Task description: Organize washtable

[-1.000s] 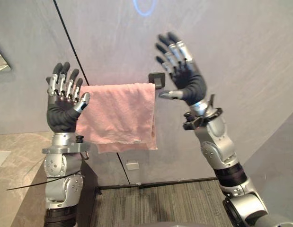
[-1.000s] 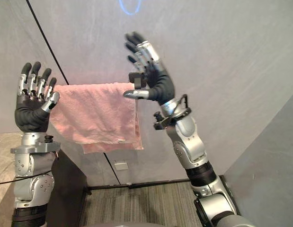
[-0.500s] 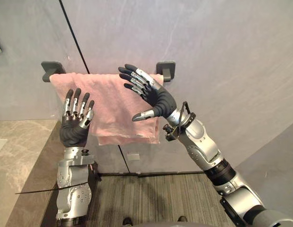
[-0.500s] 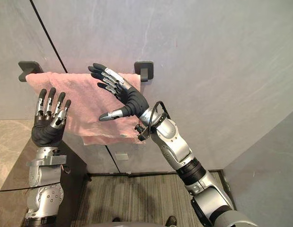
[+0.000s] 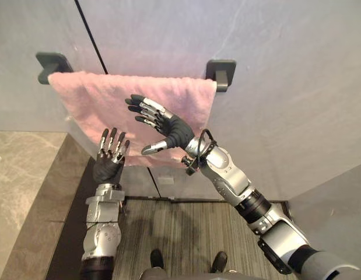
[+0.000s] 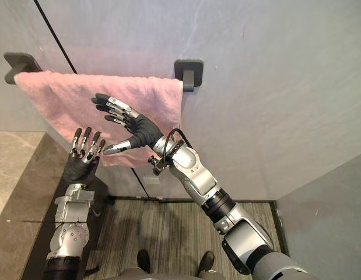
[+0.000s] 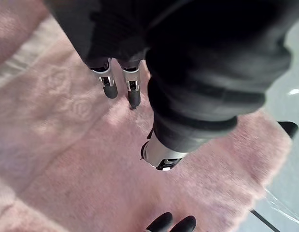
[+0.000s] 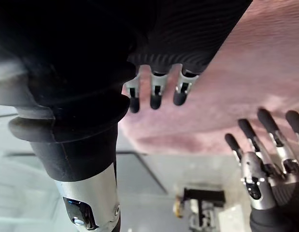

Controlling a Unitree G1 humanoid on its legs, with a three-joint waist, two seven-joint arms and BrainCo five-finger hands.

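Hanging spread along the wall (image 5: 285, 70), the pink towel (image 5: 104, 99) is looking soft, light and floppy, likely best pinched near its lower hem. The left hand (image 5: 108, 168) and right hand (image 5: 173, 129) are hovering in front of it, fingers spread, holding nothing.

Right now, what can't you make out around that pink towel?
- The rail under the towel: covered by the cloth between the dark brackets, both eye views.
- Whether the right hand touches the towel: the eye views show it in front, the gap unreadable.
- The towel's lower edge: partly behind the left hand, eye views.
- The countertop: cut off by the left edge, left eye view.
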